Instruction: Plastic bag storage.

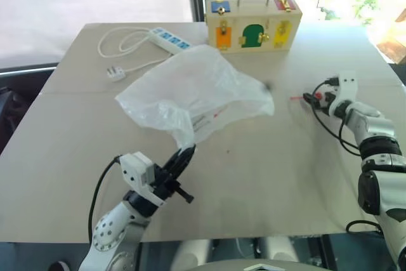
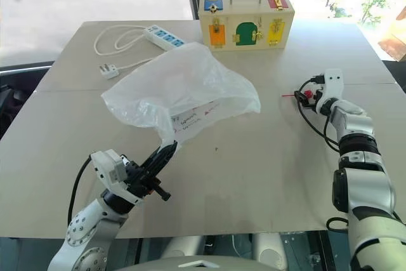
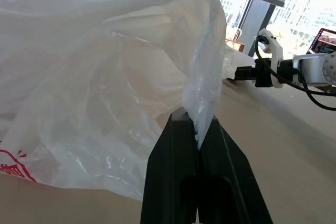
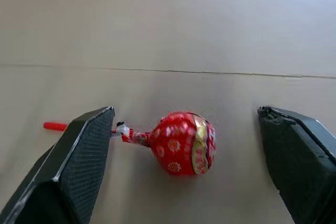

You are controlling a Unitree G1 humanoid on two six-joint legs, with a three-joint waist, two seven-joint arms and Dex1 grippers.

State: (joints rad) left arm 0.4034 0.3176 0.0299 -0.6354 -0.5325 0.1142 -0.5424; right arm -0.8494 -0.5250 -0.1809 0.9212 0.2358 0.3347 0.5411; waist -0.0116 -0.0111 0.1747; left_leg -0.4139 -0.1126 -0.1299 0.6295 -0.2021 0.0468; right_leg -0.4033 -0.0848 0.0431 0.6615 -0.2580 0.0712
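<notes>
Left gripper point(image 3: 198, 124) clenched on a pinched fold at the near edge of the plastic bag point(image 1: 190, 90); the film rises straight out from between its fingertips. From there the bag billows away over the middle of the table point(image 1: 266, 182), red print on its near side. Right gripper point(image 4: 186, 129) released, jaws wide, low over the table well to the bag's right, a red lollipop point(image 4: 182, 141) lying between its fingers point(image 4: 86, 145), touching neither. Power strip point(image 1: 168, 38) and wooden latch box point(image 1: 252, 25) beyond the bag.
</notes>
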